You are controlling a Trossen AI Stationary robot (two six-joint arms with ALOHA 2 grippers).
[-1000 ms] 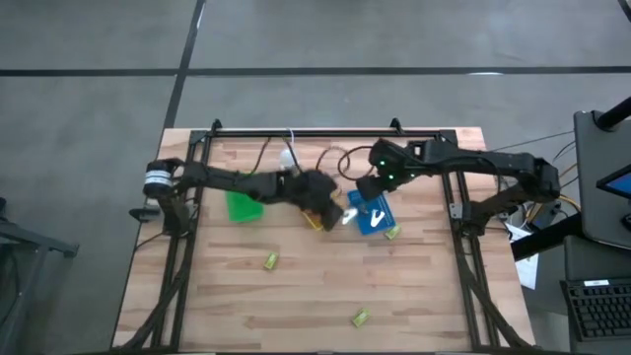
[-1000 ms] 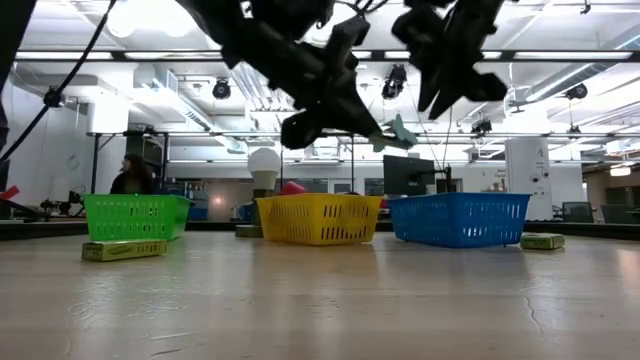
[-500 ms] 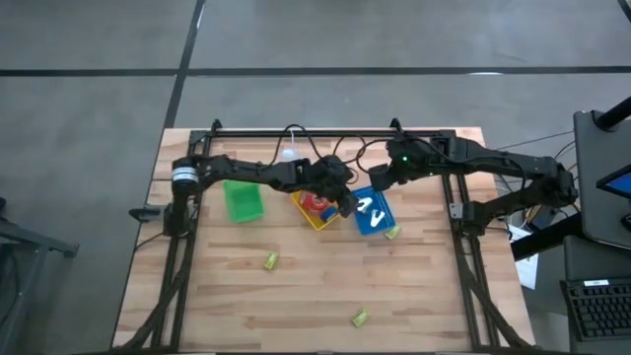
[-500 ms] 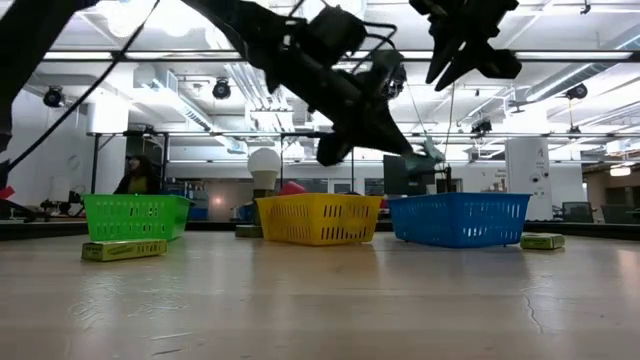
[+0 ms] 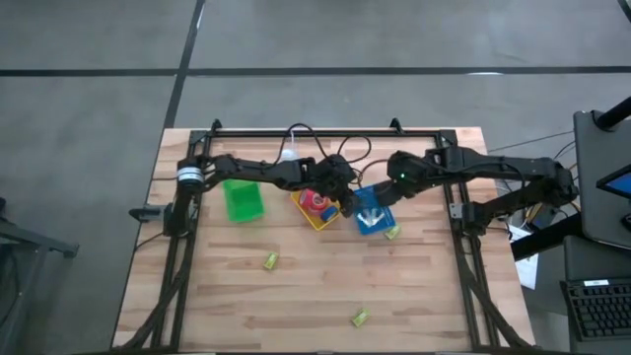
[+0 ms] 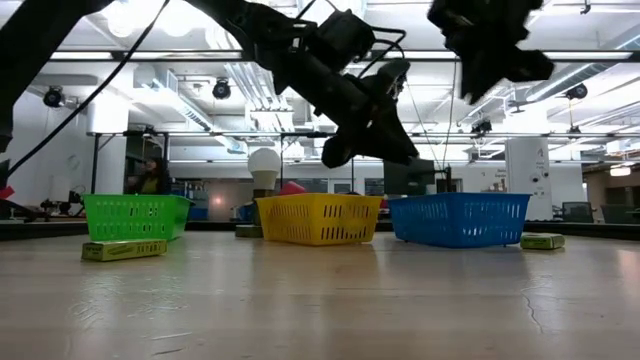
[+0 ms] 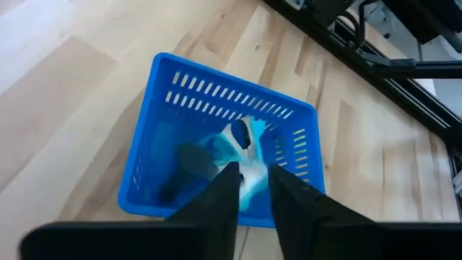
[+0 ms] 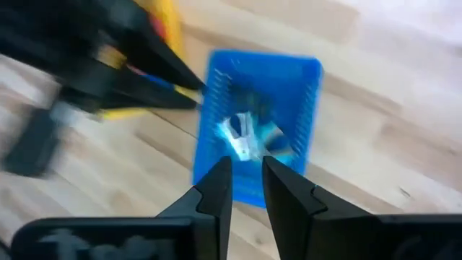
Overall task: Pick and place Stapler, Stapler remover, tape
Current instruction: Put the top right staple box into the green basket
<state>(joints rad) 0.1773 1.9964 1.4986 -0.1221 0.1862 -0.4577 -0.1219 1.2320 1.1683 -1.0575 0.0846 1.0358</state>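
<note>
Both grippers hover over the blue basket (image 5: 371, 213), which stands on the table right of the yellow basket (image 5: 314, 213). White and teal staple removers (image 7: 242, 141) (image 8: 241, 141) lie inside the blue basket. My left gripper (image 7: 250, 184) (image 5: 347, 200) is above the basket's left edge, open by a narrow gap and empty. My right gripper (image 8: 245, 180) (image 5: 391, 185) is above its far right corner, also narrowly open and empty. A red tape roll (image 5: 317, 202) lies in the yellow basket. A blue tape roll shows beside it.
A green basket (image 5: 243, 201) stands left of the yellow one. Small yellow-green boxes lie on the wood: one by the blue basket (image 5: 392, 233), one near the middle (image 5: 269, 260), one near the front (image 5: 360, 317). The near half of the table holds little else.
My left gripper moved toward the table's right, from over the yellow basket to the blue one, carrying a teal staple remover. That piece no longer shows between its fingers. My right gripper drew back a little toward the right.
</note>
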